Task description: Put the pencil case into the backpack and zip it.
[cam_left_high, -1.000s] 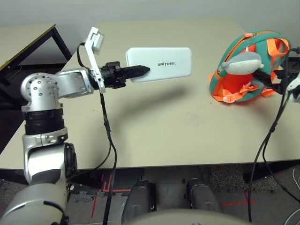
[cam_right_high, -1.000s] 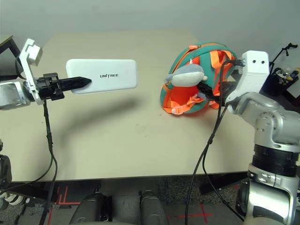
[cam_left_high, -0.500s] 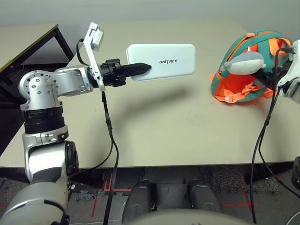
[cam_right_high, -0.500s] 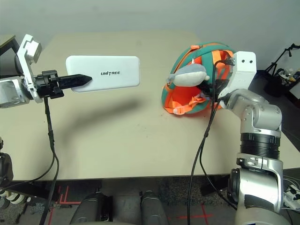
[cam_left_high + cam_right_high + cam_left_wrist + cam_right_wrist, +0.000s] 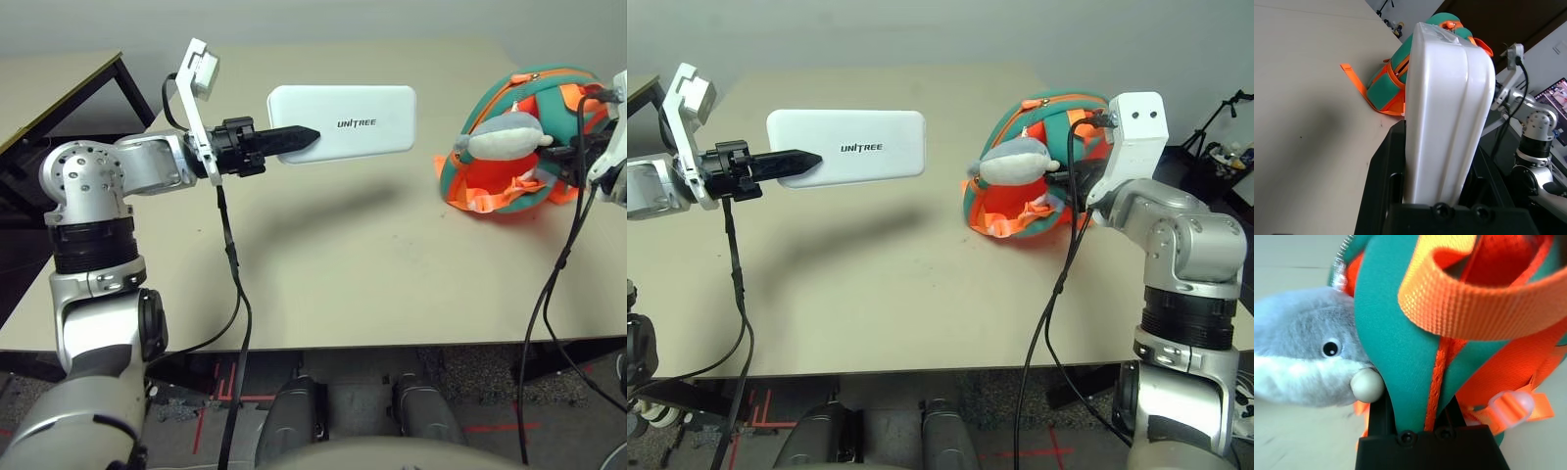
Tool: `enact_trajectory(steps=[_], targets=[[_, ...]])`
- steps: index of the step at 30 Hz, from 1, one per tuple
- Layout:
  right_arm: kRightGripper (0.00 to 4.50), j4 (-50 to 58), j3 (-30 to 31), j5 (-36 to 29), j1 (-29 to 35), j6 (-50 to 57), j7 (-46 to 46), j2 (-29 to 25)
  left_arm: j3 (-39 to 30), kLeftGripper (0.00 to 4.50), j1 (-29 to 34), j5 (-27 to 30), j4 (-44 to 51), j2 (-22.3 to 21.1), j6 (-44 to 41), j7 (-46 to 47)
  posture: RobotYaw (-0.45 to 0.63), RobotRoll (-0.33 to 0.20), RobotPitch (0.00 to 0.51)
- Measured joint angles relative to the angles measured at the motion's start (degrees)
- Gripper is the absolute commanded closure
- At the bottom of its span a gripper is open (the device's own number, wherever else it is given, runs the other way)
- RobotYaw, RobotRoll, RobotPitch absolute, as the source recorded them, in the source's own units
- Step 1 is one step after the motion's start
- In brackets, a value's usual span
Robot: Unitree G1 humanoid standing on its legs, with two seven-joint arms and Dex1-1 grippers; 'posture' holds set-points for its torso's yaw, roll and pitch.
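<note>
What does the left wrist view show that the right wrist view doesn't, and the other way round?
Only the left wrist view has the white pencil case, gripped between the left fingers, plus the robot's right arm and part of a lit screen.

Only the right wrist view has the grey-and-white plush shark, with its round black eye, and the right fingers on either side of a fold of teal fabric.

Both show the teal-and-orange backpack and some of the pale tabletop.

My R claw (image 5: 1418,406) has closed on the backpack (image 5: 1391,333) fabric since a sec ago; L claw (image 5: 312,137) shifted the pencil case (image 5: 367,106) slightly R.
</note>
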State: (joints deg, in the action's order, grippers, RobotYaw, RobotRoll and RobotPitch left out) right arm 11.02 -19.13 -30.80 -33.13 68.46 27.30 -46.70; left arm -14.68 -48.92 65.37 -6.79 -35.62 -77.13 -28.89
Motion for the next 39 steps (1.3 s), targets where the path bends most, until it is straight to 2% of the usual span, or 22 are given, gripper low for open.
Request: enact_trajectory(steps=[9, 13, 22, 26, 30, 32, 35, 39], targets=[[4.31, 14.95, -9.18, -13.95, 1.03, 21.20, 3.75, -5.10, 1.92, 3.12, -2.16, -4.03, -2.77, 0.35, 0.16, -4.22, -0.15, 0.000, 0.051], [4.31, 16.56, -12.83, -21.38, 3.35, 21.77, 4.57, -8.82, 2.49, 3.12, -2.49, -6.20, -4.52, 0.43, 0.73, -6.55, -0.17, 0.000, 0.057], [4.31, 16.75, -18.92, -45.36, 8.86, 21.78, -0.06, -17.32, 3.73, 3.12, -2.59, -10.12, -7.67, 1.23, 2.58, -10.91, -0.20, 0.000, 0.062], [4.31, 16.09, -23.09, -58.66, 16.99, 20.05, -6.85, -23.46, 4.17, 3.12, -2.93, -11.56, -9.16, 1.05, 3.15, -12.66, -0.21, 0.000, 0.069], [4.31, 15.81, -26.62, -72.90, 28.03, 12.67, -16.22, -29.70, 4.34, 3.12, -3.28, -12.62, -9.74, 0.74, 3.30, -13.94, -0.22, 0.000, 0.079], [4.31, 16.46, -27.86, -77.88, 32.51, 8.43, -19.49, -30.86, 4.34, 3.12, -3.41, -13.38, -9.96, 0.65, 3.36, -14.44, -0.21, 0.000, 0.083], [4.31, 17.46, -28.53, -79.98, 36.45, 4.74, -22.23, -30.62, 4.54, 3.12, -3.48, -13.98, -10.02, 0.59, 3.63, -15.18, -0.20, 0.000, 0.083], [4.31, 18.05, -28.39, -77.42, 38.92, 2.60, -23.10, -28.99, 7.08, 3.12, -4.74, -15.12, -9.62, -1.63, 4.02, -18.75, -0.15, 0.000, 0.079]])
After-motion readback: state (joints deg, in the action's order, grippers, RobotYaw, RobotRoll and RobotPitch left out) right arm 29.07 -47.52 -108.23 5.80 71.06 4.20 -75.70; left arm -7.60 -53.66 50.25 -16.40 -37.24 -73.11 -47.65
